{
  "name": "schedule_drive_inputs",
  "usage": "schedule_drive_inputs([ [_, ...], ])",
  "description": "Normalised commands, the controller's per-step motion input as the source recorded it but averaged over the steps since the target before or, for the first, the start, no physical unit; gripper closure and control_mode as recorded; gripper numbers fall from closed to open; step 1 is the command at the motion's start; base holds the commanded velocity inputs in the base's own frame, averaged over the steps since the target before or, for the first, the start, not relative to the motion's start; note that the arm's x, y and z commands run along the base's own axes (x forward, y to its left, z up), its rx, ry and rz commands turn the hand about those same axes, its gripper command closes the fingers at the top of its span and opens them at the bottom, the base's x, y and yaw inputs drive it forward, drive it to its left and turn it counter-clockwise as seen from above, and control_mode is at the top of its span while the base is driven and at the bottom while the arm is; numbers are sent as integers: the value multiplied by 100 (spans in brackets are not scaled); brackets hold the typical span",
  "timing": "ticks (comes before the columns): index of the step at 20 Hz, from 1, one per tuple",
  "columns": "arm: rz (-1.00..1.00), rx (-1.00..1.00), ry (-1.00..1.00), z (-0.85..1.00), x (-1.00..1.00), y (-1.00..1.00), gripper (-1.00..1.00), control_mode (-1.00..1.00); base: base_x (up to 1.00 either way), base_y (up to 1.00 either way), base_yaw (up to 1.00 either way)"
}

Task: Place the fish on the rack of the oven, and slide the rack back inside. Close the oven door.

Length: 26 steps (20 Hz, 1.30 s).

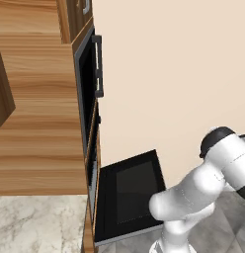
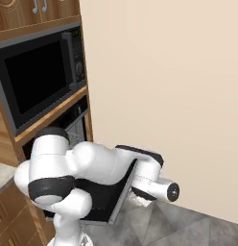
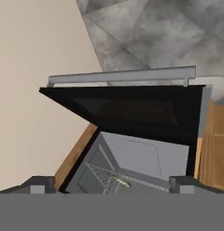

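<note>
Pincer (image 3: pixel 112 182): tips apart, empty, lower frame edge. Oven door (image 3: pixel 132 110): mid-frame, open. Rack (image 3: pixel 127 182): inside the cavity, lower centre; fish (image 3: pixel 118 182) apparently on it. Step: reaching toward rack. Next: move up and away from open door.

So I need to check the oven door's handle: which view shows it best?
The hand view: the grey handle spans the open oven door in full. The left base view shows the door open; the right base view has the arm across it.
</note>
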Motion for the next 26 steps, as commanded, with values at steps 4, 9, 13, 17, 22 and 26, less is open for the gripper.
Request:
schedule_drive_inputs([
  [4, 27, 31, 5, -45, 28, -82, -100, -100, 0, 0, 0],
  [9, 23, 25, 1, -81, 36, -45, -100, -100, 0, 0, 0],
  [13, 25, 24, 0, -86, 17, -46, -100, -100, 0, 0, 0],
  [17, 25, 26, -2, -60, -2, -74, -100, -100, 0, 0, 0],
  [22, 19, 22, -13, -21, -34, -67, -100, -100, 0, 0, 0],
  [26, 15, 23, -3, -30, -7, -23, -100, -100, 0, 0, 0],
])
